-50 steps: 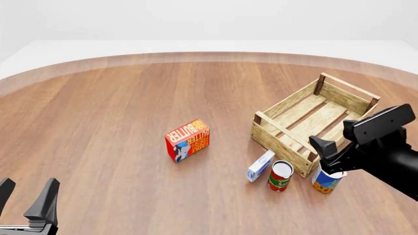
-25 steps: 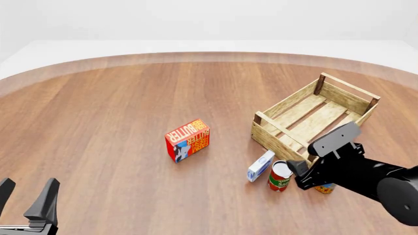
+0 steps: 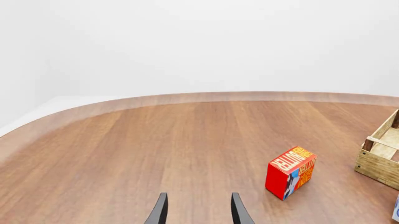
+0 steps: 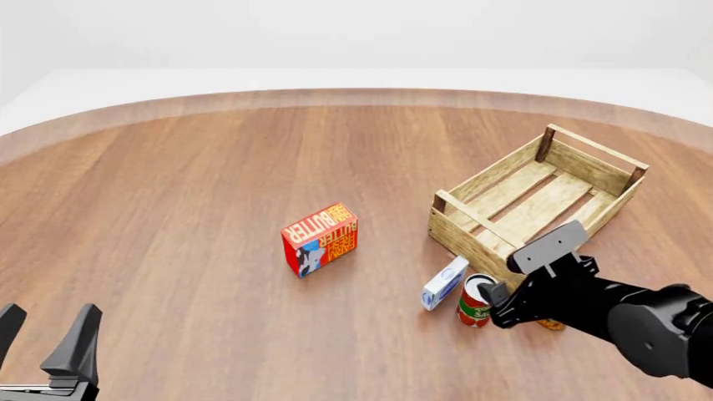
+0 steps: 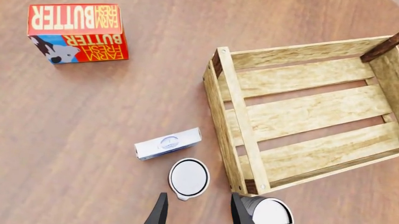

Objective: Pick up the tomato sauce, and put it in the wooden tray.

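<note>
Right gripper [image 4: 498,299] has dropped lower and toward 9 o'clock since the earlier frames, now just above the sauce [image 4: 478,301]. Right wrist view shows its fingers [image 5: 160,211] parted, straddling bare table beside the can top [image 5: 188,177]; the front view hides the second can [image 5: 267,211] (only a sliver shows). Tray [image 4: 502,180] holds nothing; sauce stands outside its near corner. Left gripper [image 4: 45,342] sits open at 7 o'clock; butter box [image 4: 320,240] mid-table, small carton [image 4: 445,283] beside the sauce.

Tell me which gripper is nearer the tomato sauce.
The right. The right gripper hangs open just above the tomato sauce, beside the wooden tray. The left gripper sits far across the table, near its front left edge.
</note>
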Controlling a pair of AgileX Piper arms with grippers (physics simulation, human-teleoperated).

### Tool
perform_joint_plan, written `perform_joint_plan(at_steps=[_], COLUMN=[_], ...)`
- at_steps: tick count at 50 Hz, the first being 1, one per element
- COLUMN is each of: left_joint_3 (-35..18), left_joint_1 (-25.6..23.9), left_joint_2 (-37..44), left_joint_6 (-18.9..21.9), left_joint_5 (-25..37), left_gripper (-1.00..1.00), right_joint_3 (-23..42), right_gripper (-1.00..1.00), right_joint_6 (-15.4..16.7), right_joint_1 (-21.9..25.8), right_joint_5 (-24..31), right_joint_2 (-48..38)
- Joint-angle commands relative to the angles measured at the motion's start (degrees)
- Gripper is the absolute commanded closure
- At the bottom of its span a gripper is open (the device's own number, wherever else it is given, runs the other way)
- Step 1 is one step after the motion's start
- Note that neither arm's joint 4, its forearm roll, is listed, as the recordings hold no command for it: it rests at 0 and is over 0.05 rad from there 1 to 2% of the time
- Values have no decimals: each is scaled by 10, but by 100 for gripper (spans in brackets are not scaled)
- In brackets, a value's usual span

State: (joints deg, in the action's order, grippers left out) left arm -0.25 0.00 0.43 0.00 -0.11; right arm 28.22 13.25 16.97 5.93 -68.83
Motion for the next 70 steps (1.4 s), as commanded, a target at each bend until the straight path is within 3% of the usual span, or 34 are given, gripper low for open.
perform_joint_plan(at_steps=[1, 7, 32, 39, 48, 70], left_joint_3=[0, 0, 0, 0, 0, 0], left_joint_1=[0, 0, 0, 0, 0, 0], left_joint_2=[0, 0, 0, 0, 0, 0], left_joint_6=[0, 0, 0, 0, 0, 0], left_joint_5=[0, 0, 0, 0, 0, 0], left_gripper=[-100, -100, -100, -100, -100, -100], right_joint_3=[-7, -8, -5, -9, 0, -1], right_gripper=[-100, -100, -100, -100, -100, -100], right_joint_6=[-11, -1, -29, -18, -35, -32], right_joint_1=[8, -2, 22, 18, 26, 23], right_joint_5=[-25, -35, -65, -70, -69, -86], right_joint_2=[-28, -37, -83, -82, -90, -111])
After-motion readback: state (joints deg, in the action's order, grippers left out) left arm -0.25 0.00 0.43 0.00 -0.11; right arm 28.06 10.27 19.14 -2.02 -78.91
